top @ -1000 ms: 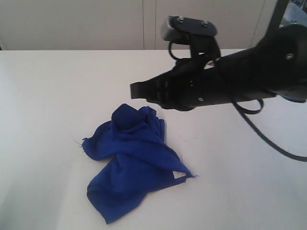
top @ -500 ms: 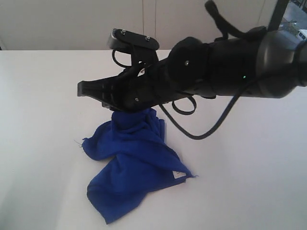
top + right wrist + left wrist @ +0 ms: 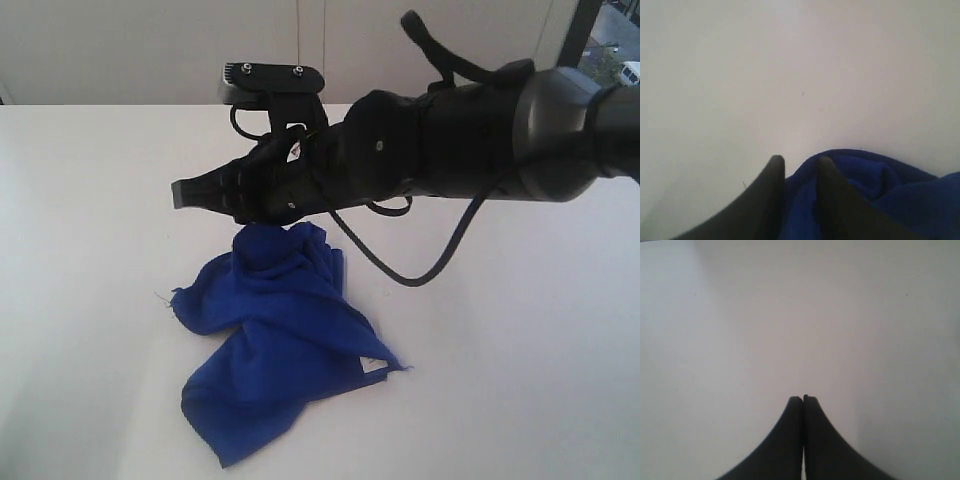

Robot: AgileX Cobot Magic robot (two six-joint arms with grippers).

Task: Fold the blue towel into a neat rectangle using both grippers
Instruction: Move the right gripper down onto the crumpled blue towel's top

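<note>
At table centre toward 6 o'clock, blue towel [image 3: 275, 340] lies crumpled on white table [image 3: 90, 200]: soft, light, limp, likely to sag. Best holds, as judged: corner by white tag [image 3: 372, 365] at 4 o'clock, point at 10. Right gripper [image 3: 185, 192] hovers over the 12 o'clock hump, jaws slightly apart, empty; left gripper [image 3: 803, 399] pressed together over bare surface. Open room all round

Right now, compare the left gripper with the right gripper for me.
The left gripper is shut, jaws pressed together; the right gripper has its jaws apart. The left gripper faces only bare table; the right gripper hangs above the crumpled blue towel. Both are black, narrow-fingered, and hold nothing.
</note>
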